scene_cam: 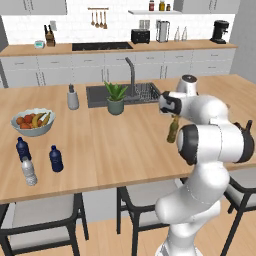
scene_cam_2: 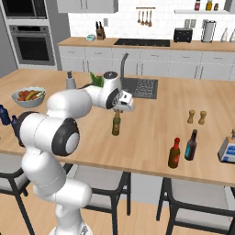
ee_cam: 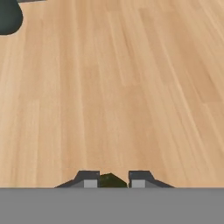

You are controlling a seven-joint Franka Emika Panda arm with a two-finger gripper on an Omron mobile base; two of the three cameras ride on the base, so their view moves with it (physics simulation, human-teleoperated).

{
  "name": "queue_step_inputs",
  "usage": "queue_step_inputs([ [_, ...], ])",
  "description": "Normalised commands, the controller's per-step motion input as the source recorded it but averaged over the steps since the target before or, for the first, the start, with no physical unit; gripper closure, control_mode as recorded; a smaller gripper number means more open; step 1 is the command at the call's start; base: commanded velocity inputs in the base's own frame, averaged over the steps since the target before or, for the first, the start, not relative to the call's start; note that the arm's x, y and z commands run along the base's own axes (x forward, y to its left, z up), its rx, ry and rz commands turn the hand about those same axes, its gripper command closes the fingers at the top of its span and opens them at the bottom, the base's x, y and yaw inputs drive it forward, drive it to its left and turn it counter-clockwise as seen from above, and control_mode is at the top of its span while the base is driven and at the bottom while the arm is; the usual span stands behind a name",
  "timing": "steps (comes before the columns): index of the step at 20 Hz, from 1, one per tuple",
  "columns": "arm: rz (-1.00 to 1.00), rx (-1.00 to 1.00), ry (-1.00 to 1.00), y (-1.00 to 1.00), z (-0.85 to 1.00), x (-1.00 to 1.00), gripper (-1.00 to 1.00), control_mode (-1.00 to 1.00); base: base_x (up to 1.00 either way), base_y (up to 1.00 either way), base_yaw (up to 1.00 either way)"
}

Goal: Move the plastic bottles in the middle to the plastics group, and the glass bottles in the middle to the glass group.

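My gripper (scene_cam_2: 118,110) is shut on the neck of the olive-green glass bottle (scene_cam_2: 116,125), which hangs upright over the middle of the wooden island (scene_cam_2: 151,137). In the left base view the same bottle (scene_cam: 173,130) shows beside my forearm. The hand view has its green top (ee_cam: 111,180) between my fingertips (ee_cam: 89,179). At the island's left end stand two dark blue plastic bottles (scene_cam: 22,148) (scene_cam: 56,159) and a clear ribbed water bottle (scene_cam: 29,171). On the right stand a brown red-capped bottle (scene_cam_2: 174,153) and a very dark bottle (scene_cam_2: 191,145).
A fruit bowl (scene_cam: 33,121), a grey dispenser (scene_cam: 73,98), a potted plant (scene_cam: 115,97) and the sink (scene_cam: 97,95) lie behind the work area. Two pepper mills (scene_cam_2: 196,117) and a small box (scene_cam_2: 227,149) stand at the right. Stools (scene_cam: 45,215) line the front edge.
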Motion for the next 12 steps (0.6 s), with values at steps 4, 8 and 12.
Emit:
queue_step_inputs([
  [4,0.00,-0.07,0.00,-0.34,0.07,-0.42,1.00,-1.00,0.00,0.00,0.00],
  [8,0.00,-0.15,-0.01,-0.60,0.00,-0.39,1.00,-1.00,0.00,0.00,0.00],
  [12,0.00,-0.14,0.00,-0.63,0.00,-0.30,1.00,-1.00,0.00,0.00,0.00],
])
